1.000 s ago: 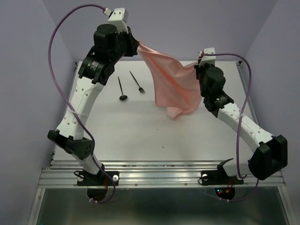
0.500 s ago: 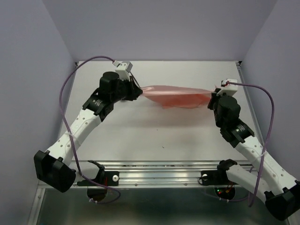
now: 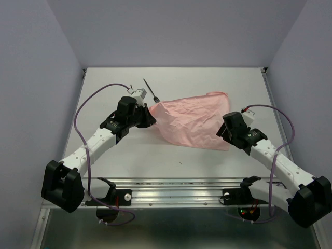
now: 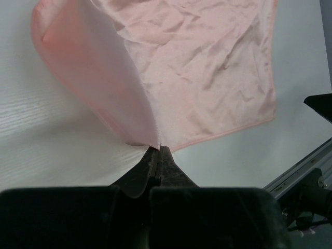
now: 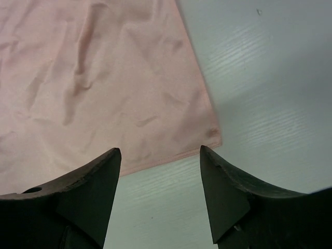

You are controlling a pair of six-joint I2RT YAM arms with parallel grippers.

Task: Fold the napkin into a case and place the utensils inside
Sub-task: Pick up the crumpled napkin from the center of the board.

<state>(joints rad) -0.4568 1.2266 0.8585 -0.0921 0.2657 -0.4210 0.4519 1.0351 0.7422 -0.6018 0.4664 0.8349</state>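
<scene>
The pink napkin (image 3: 192, 122) lies spread and wrinkled on the white table (image 3: 129, 161) as one open sheet; no case is in view. My left gripper (image 3: 151, 115) is shut on the napkin's left corner, and the cloth (image 4: 207, 78) slopes down from the closed tips (image 4: 158, 149). My right gripper (image 3: 220, 136) stands open just short of the napkin's near right corner (image 5: 213, 134), with only bare table between its fingers (image 5: 160, 150). One slim black utensil (image 3: 150, 90), a fork, lies beyond the left gripper. The other utensil is hidden.
Purple cables loop over both arms (image 3: 83, 111) (image 3: 285, 122). A metal rail (image 3: 176, 187) runs along the near edge of the table. Lilac walls close in the back and sides. The right arm's black tip (image 4: 321, 104) shows at the edge of the left wrist view.
Both arms came down and toward the near edge. The napkin went from hanging stretched between the grippers to lying on the table. The right gripper opened and let go of its corner.
</scene>
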